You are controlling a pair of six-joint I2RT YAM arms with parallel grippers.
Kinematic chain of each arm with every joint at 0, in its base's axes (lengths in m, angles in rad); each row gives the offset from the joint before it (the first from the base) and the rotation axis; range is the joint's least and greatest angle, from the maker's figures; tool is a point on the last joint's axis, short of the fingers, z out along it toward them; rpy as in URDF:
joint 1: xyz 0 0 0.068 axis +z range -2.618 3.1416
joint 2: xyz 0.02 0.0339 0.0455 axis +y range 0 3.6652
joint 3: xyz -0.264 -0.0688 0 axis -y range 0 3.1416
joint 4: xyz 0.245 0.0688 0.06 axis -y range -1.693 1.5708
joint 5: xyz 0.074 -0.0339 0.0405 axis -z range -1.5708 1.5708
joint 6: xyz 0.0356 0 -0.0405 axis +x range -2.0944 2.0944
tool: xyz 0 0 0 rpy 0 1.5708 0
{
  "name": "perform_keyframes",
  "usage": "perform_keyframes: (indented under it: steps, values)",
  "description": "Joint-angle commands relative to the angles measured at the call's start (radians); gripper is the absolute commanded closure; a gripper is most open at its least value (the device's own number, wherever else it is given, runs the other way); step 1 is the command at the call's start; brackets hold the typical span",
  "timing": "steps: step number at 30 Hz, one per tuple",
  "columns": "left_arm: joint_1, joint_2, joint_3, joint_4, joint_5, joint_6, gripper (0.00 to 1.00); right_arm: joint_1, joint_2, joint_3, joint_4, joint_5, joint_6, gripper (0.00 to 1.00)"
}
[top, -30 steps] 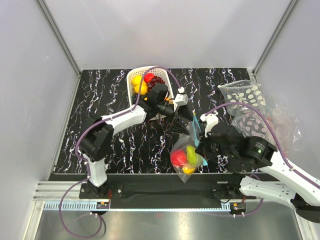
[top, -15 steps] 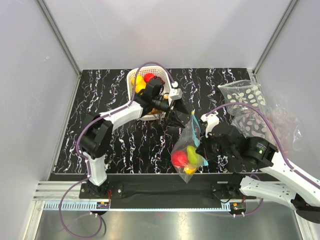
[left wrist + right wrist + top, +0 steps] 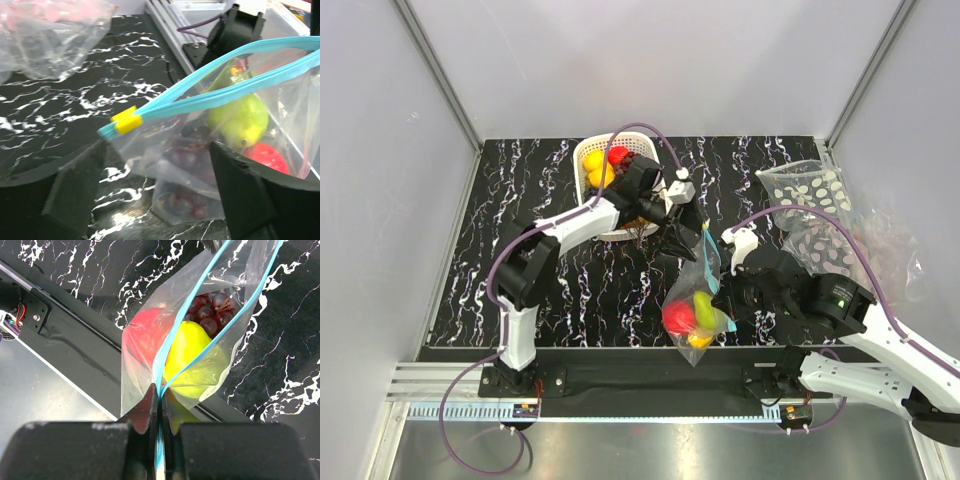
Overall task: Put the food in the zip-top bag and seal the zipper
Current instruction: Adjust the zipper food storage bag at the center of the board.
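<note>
The zip-top bag (image 3: 692, 300) hangs near the table's front edge, holding a red apple (image 3: 675, 317), a yellow-green pear (image 3: 704, 308) and dark grapes (image 3: 210, 310). My right gripper (image 3: 722, 290) is shut on the lower end of the teal zipper (image 3: 157, 371), as the right wrist view (image 3: 161, 392) shows. The zipper's two strips stand apart along most of its length (image 3: 215, 85). A yellow slider (image 3: 129, 121) sits at its far end. My left gripper (image 3: 686, 236) is open, and its fingers straddle the bag's slider end (image 3: 155, 150) without gripping.
A white slotted basket (image 3: 586, 150) at the back holds yellow and red fruits (image 3: 618, 155) behind my left arm. A clear bag with white ovals (image 3: 810, 195) and crumpled plastic (image 3: 885, 245) lie at the right. The black front rail (image 3: 75, 335) runs below the hanging bag.
My left gripper has shifted only slightly, staying near the bag's upper end. The right gripper and the bag have stayed nearly still.
</note>
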State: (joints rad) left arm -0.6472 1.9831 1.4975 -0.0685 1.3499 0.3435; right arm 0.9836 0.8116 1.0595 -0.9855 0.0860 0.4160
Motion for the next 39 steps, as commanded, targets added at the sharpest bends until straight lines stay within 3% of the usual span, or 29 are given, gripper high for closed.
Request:
perform_keyframes:
  steps: [1,2,5,7,9,10,15,18,21,25,30,32,33,34,35,39]
  values:
    - [-0.037,0.005,0.05,0.021,0.069,0.041,0.17,0.007,-0.005,0.017,0.03,0.004,0.004,0.97]
    - [-0.045,0.003,0.05,0.018,0.071,0.045,0.37,0.006,-0.002,0.019,0.031,0.008,0.004,0.97]
    - [-0.043,-0.01,0.037,0.007,0.066,0.046,0.73,0.006,0.004,0.022,0.025,0.021,0.009,0.98]
    - [-0.042,-0.035,0.027,-0.025,0.042,0.081,0.79,0.007,0.008,0.025,0.019,0.027,0.012,0.98]
    - [-0.037,-0.056,0.009,-0.074,-0.001,0.121,0.97,0.007,0.009,0.028,0.013,0.047,0.018,0.98]
    - [-0.035,-0.067,0.003,-0.095,-0.018,0.133,1.0,0.007,0.009,0.031,0.008,0.058,0.023,0.99]
    - [-0.009,-0.167,-0.087,-0.134,-0.15,0.103,1.0,0.006,0.043,0.072,-0.039,0.119,0.029,1.0]
    - [0.007,-0.253,-0.193,-0.002,-0.303,-0.033,1.0,0.007,0.073,0.1,-0.064,0.179,0.041,1.0]
    - [0.03,-0.348,-0.275,0.111,-0.4,-0.154,1.0,0.006,0.103,0.123,-0.109,0.348,0.086,1.0]
    - [0.035,-0.484,-0.37,0.122,-0.599,-0.215,1.0,0.007,0.132,0.131,-0.11,0.497,0.119,1.0]
    - [0.035,-0.622,-0.474,0.176,-0.721,-0.337,1.0,0.006,0.133,0.123,-0.016,0.469,0.051,0.92]
    - [0.035,-0.665,-0.512,0.191,-0.738,-0.375,1.0,0.006,0.106,0.103,0.027,0.422,-0.012,0.78]
    - [0.034,-0.671,-0.522,0.19,-0.744,-0.409,1.0,0.007,0.091,0.094,0.074,0.411,-0.028,0.66]
    - [0.029,-0.679,-0.533,0.182,-0.755,-0.423,1.0,0.007,0.06,0.077,0.102,0.376,-0.067,0.41]
    - [0.02,-0.685,-0.551,0.173,-0.776,-0.434,1.0,0.006,0.048,0.073,0.125,0.354,-0.088,0.31]
    - [-0.045,-0.71,-0.574,0.11,-0.925,-0.422,1.0,0.007,0.02,0.068,0.269,0.285,-0.173,0.11]
